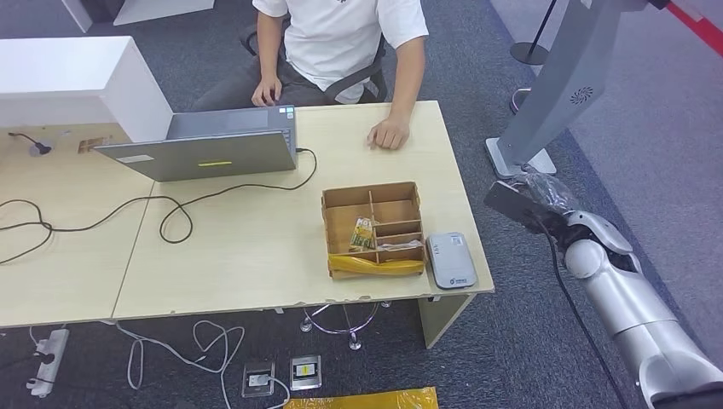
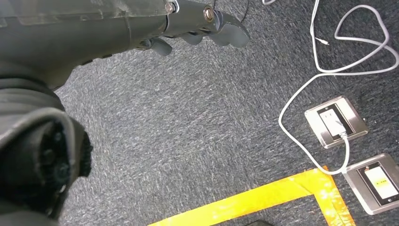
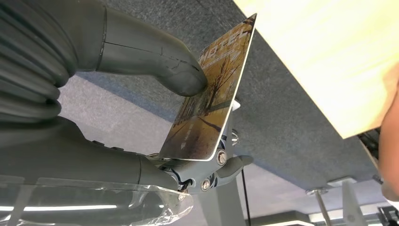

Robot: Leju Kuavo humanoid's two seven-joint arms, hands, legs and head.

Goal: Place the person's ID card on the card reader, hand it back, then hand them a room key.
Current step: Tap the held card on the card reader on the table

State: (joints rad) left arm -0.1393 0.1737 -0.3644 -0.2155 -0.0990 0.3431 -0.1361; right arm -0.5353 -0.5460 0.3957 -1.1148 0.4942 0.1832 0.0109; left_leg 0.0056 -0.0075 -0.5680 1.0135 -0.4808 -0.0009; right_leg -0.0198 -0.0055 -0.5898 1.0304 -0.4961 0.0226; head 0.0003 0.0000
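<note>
— Best way to hand over the key card (image 3: 211, 94)?

— Keep the pinch firm and carry it flat and slow from beside the surface (image 1: 256, 256) toward the far edge. Pass above the card reader (image 1: 450, 259) and the cardboard box (image 1: 373, 228) without brushing either. Aim for the person's hand (image 1: 390, 135) resting on the surface near that far edge. Offer the free long edge first, so there is room to take hold. Release only once the card is plainly gripped.

— And the right robot hand (image 1: 533, 200)?

— Closed on the card: thumb (image 3: 155, 61) pressed against the printed face, fingers (image 3: 141, 172) backing it from the other side. Held up in the air off the right side of the surface, touching nothing else. Most of the card juts clear of the pinch, "HOTEL" legible along the top.

— The left robot hand (image 2: 197, 23)?

— Hanging low over the carpeted floor (image 2: 188, 141), fingers loosely apart, nothing in them.

— Risks?

— Probably a thin grip: slick card, small contact area, so a sudden swing could twist it loose. Hard to tell from here how deep into the pinch it sits.
</note>
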